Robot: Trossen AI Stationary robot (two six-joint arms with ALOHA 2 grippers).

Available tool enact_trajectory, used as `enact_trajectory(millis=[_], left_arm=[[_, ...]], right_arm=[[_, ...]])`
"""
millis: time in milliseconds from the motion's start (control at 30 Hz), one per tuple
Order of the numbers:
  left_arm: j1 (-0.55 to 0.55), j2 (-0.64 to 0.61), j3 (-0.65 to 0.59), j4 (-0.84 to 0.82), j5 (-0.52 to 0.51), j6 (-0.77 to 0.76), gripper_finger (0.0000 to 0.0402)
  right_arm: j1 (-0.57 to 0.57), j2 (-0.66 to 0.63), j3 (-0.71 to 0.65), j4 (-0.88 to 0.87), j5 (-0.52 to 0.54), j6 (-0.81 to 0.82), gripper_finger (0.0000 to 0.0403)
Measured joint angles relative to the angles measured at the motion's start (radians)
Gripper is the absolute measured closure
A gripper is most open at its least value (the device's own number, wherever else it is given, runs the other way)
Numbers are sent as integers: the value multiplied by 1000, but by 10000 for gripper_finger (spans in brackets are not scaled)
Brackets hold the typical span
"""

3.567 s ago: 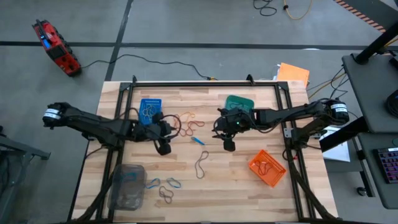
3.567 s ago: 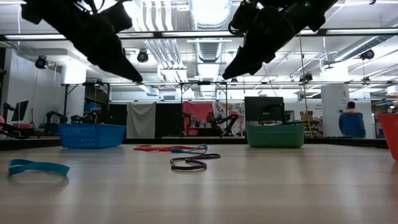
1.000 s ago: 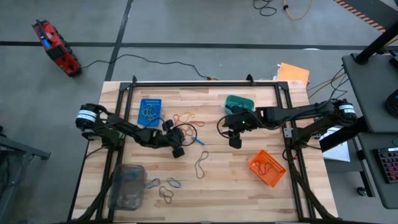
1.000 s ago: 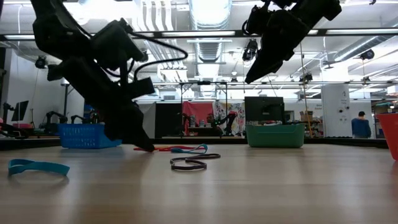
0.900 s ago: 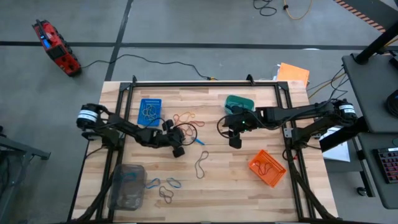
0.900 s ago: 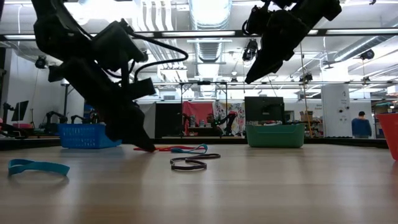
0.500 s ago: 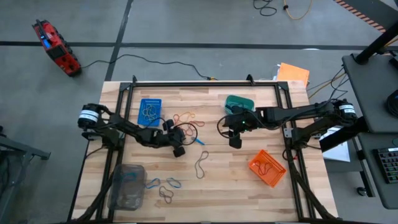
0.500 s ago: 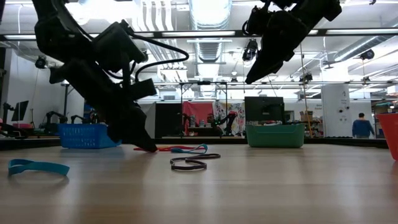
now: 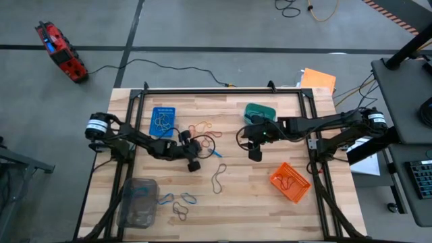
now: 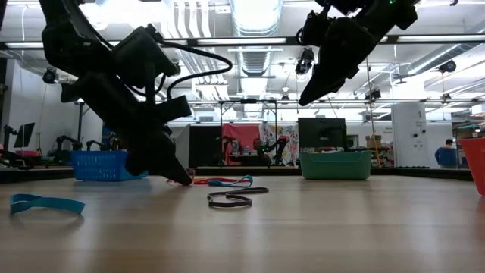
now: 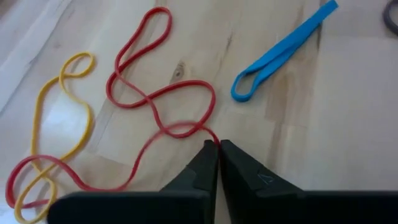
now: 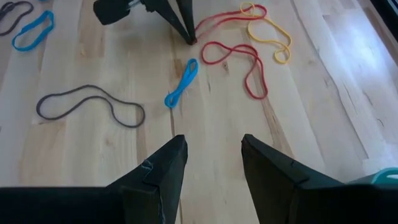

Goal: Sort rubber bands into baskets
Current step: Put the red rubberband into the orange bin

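My left gripper is down at the table, shut on a red rubber band. That band lies beside a yellow one and a blue one. In the high view the left gripper stands just left of the blue band. My right gripper hangs open above the table, right of the bands, and holds nothing. A dark band lies nearer the front. The blue, teal, orange and clear-grey baskets stand around them. My left gripper pinches a bend of the red rubber band between its two fingertips. The fingers slant down from the table's left side. The band lies slack on the table, and its other end is tangled with the yellow band.
More blue and dark bands lie near the front left beside the clear-grey basket. A second red loop lies just beyond the blue band. Bare wood lies at the table's middle front. A person walks in the room behind.
Since the earliest frames my left gripper has come down from high above the table, moving right, to the red bands. My right gripper has drawn a little toward the table's right. Within the last second my left gripper has moved a little and shut, while my right arm has kept nearly still.
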Motion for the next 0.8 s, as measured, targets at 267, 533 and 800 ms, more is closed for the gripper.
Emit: enact_trajectory(millis=[267,533,800], left_arm=[[-4,-121,-6,-44,45,108,401],[8,-261,-4,-81,29,240,402],[11,-268,-9,-178,68,77,384]], right_arm=[[0,0,-16,76,0,-13,252],[0,12,-25,196,0,-69,252],[0,14,-27,195,-1,-69,252]])
